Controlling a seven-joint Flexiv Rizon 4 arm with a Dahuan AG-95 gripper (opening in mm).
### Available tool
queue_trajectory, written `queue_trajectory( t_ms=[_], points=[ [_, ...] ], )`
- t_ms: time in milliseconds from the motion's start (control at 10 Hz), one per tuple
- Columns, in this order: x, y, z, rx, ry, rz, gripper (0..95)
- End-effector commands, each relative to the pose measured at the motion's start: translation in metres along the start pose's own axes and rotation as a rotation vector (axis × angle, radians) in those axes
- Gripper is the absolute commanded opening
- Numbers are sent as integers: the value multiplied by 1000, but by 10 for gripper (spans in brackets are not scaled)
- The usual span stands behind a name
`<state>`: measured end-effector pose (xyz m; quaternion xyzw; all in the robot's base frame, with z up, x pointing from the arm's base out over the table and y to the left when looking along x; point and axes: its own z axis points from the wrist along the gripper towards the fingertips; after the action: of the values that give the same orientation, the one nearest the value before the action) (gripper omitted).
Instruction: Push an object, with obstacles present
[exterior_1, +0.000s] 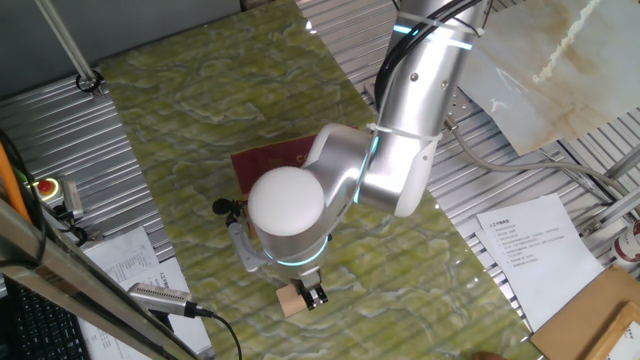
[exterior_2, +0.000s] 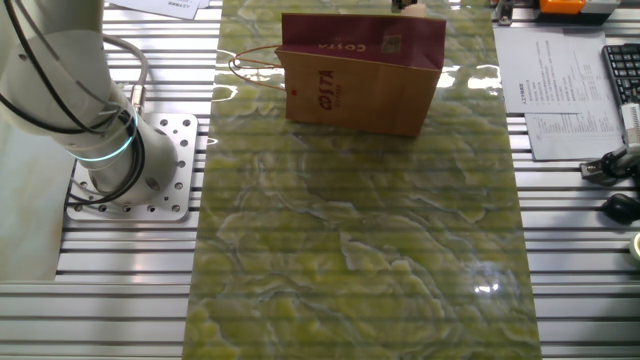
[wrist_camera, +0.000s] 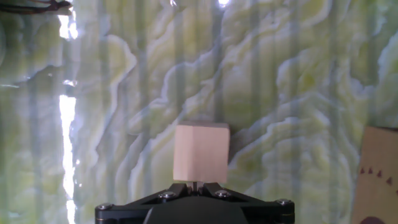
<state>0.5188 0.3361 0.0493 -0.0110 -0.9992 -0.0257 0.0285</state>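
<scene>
Figure: push with an obstacle present. I am working the claw (exterior_1: 313, 296) low over the desk (exterior_1: 200, 100), near the desk edge that lies at the bottom of one fixed view. The cube (wrist_camera: 201, 153) is sitting flat on the green marbled surface, directly ahead of the claw; in the hand view it is centred on the claw's midline, with the closed tips apparently touching its near face. The claw is looking clenched, the two tips meeting in a narrow point and gripping nothing. The bag (exterior_2: 362, 75) is standing upright a short way from the cube; in one fixed view the arm is covering most of it, and the other fixed view is showing only a bit of cube and claw at its top edge.

For a clean push, I am judging that the tips should be staying on the middle of the near face and low, so that the cube is sliding rather than turning or tipping. The heading should be steering clear of the bag and its string handles.
</scene>
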Motion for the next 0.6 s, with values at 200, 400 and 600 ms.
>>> queue_trajectory(
  t_ms=[200, 400, 600],
  points=[
    [-4, -3, -2, 0, -4, 0, 0],
    [-9, -7, -3, 1, -10, -1, 0],
    [-13, -14, -7, 0, -25, -6, 0]
  ],
)
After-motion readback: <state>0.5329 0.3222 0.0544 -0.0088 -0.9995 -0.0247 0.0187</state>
